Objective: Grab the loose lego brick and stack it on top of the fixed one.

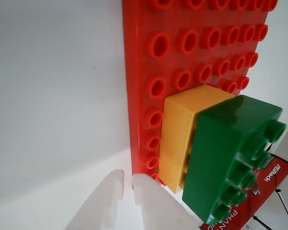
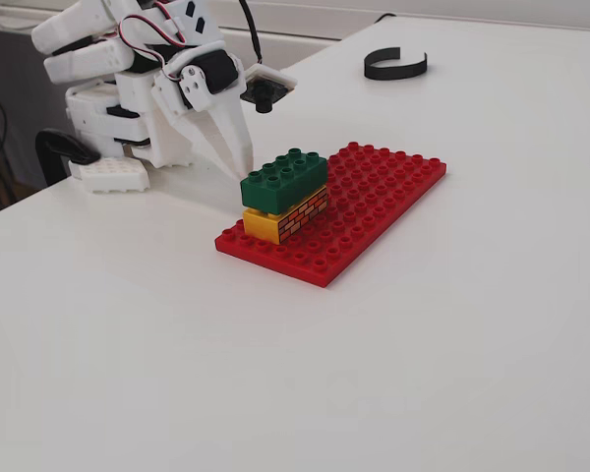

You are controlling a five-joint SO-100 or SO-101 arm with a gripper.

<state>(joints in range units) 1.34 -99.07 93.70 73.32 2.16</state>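
The dark green brick [image 1: 225,153] sits on top of the yellow brick [image 1: 180,134], slightly offset, on the red studded baseplate [image 1: 139,57]. In the fixed view the green brick [image 2: 283,180] rests on the yellow brick with the brick-wall sides [image 2: 287,218] at the near left end of the baseplate [image 2: 374,197]. My white gripper [image 2: 241,165] points down just behind and left of the stack, apart from it. In the wrist view its fingertips [image 1: 128,178] are almost together beside the baseplate's edge and hold nothing.
A black C-shaped ring [image 2: 394,65] lies on the white table at the back. The arm's base [image 2: 108,118] stands at the back left near the table's edge. A red printed sheet [image 1: 273,177] shows at the lower right of the wrist view.
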